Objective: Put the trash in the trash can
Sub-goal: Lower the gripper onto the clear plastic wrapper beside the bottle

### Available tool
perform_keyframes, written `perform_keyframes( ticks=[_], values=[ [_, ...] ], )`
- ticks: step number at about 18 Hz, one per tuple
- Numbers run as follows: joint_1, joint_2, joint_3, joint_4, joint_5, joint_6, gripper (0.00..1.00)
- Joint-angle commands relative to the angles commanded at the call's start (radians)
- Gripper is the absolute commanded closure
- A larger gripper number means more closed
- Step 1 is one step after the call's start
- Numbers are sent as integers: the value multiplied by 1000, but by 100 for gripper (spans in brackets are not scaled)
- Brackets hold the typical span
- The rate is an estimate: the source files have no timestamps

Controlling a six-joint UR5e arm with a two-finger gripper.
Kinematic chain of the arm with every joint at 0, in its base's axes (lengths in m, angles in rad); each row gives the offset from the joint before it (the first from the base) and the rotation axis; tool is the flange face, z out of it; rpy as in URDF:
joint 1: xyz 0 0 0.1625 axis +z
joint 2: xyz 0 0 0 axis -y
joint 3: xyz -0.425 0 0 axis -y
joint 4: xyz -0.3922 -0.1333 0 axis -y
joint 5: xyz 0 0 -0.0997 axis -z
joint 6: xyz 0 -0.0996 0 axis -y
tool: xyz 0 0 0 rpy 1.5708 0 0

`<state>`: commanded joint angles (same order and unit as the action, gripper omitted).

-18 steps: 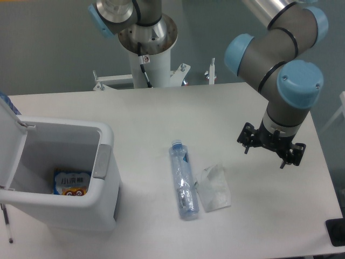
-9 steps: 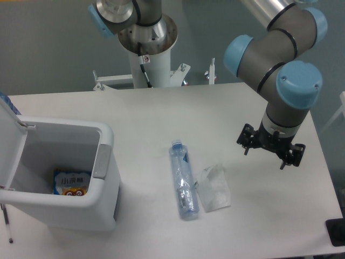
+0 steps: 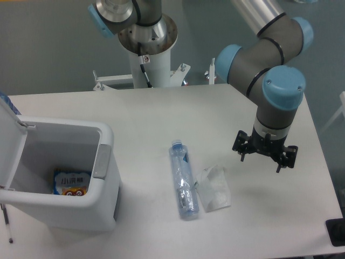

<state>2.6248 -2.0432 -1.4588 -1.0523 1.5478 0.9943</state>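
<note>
A white table point(image 3: 161, 124) fills most of the scene, and the arm point(image 3: 264, 59) reaches in from the upper right with its gripper point(image 3: 262, 156) pointing down above the table's right side. Its fingers are spread apart and nothing is between them. It hangs to the right of the trash and apart from it.

The bottle point(image 3: 183, 180) lies flat near the middle of the table, long and clear, with its blue cap toward the back and its bluish label along the side. Just beside it on the right sits the plastic bag point(image 3: 214, 188), crumpled and whitish, its left edge touching or nearly touching the bottle; I cannot tell which.

The trash can point(image 3: 105, 194) stands at the left front corner, well apart from the bottle, with bare tabletop between them. Its lid point(image 3: 9, 140) is tipped up and open on the far left, and a grey latch panel point(image 3: 102, 161) sits on the rim facing the bottle. Down inside lies a snack packet point(image 3: 70, 183) printed in blue and orange.

Behind the table rises the white base point(image 3: 146, 48) of the arm.
</note>
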Motion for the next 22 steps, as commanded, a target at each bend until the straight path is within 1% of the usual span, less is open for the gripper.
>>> perform_keyframes(
  ticks=[1, 2, 3, 6, 7, 11, 13, 15, 20, 22],
  values=[
    [-8, 0, -9, 5, 2, -31, 0],
    [-18, -3, -23, 24, 3, -52, 0],
    [-31, -8, -44, 63, 5, -62, 0],
    [-66, -31, -110, 240, 5, -62, 0],
    [-86, -43, -121, 265, 6, -62, 0],
    [-118, -67, -140, 268, 12, -62, 0],
    [-121, -60, -175, 268, 11, -60, 7],
    [-123, -54, -202, 273, 9, -57, 8],
    [-135, -57, -198, 273, 11, -72, 9],
    [-135, -58, -196, 273, 11, -82, 16]
  ],
)
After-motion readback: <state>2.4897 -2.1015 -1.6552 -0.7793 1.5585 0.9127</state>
